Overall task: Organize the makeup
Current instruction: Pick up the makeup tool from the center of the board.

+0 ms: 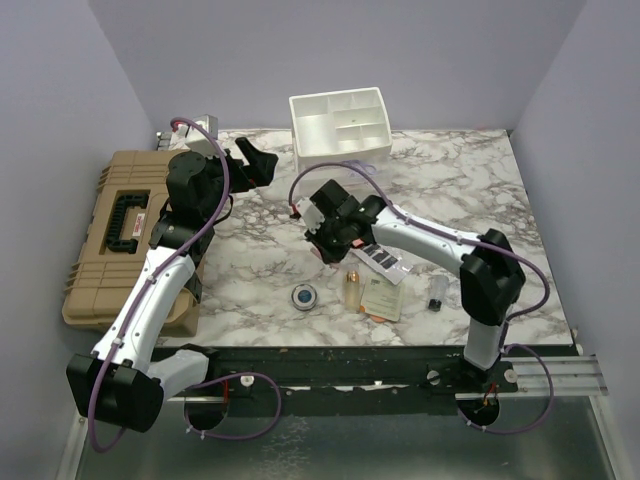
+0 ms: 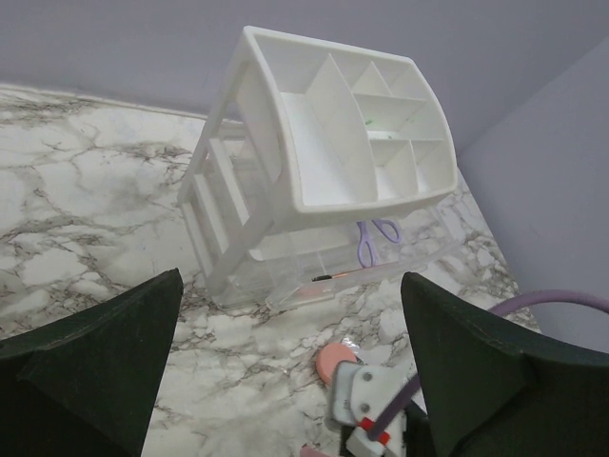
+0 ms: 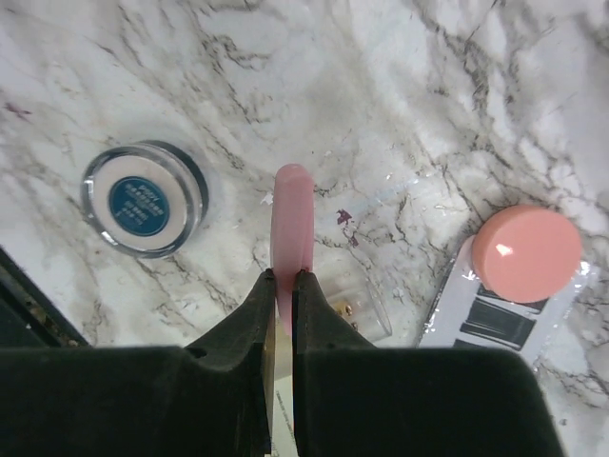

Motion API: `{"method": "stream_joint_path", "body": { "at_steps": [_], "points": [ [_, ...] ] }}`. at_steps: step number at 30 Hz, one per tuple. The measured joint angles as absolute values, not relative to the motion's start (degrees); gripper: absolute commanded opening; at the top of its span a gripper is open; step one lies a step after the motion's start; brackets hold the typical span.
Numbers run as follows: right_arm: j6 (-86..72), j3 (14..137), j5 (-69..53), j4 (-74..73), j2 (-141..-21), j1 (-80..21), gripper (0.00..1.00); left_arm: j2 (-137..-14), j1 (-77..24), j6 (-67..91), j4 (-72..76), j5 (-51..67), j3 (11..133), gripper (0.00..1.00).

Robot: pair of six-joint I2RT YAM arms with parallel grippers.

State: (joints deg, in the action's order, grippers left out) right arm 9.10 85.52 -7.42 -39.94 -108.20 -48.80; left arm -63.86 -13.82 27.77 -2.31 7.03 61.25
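Makeup stick (image 3: 292,209) pinched in right end effector (image 3: 284,279); blue compact (image 3: 145,198) nearby.

Stretches the left arm (image 1: 150,290) forward from its base up the left side, forearm rising, wrist lifted and levelled toward the far edge. Holds the left gripper (image 2: 290,286) wide open, dark fingers (image 2: 105,362) spread far apart with nothing between them. Stands the right arm (image 1: 430,235) up from its base, folds it sharply at the elbow and runs the forearm leftward to mid-bench. Points the right gripper (image 3: 283,276) down, fingers pinched tight on the lower end of a thin pink item (image 3: 291,209).
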Motion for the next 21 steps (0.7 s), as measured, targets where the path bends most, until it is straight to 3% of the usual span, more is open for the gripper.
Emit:
{"method": "stream_joint_path", "body": {
  "at_steps": [8,21],
  "points": [
    [14.85,91.64,-9.15,-43.68,-99.81,-48.51,0.01,-63.86,-13.82,27.55,-2.44,7.01,61.28,0.99],
    [21.54,108.77,-7.92,-51.68,-100.29,-41.98,0.01,-63.94,-13.82,26.04,-2.74,9.06,61.28,0.99]
  ]
}}
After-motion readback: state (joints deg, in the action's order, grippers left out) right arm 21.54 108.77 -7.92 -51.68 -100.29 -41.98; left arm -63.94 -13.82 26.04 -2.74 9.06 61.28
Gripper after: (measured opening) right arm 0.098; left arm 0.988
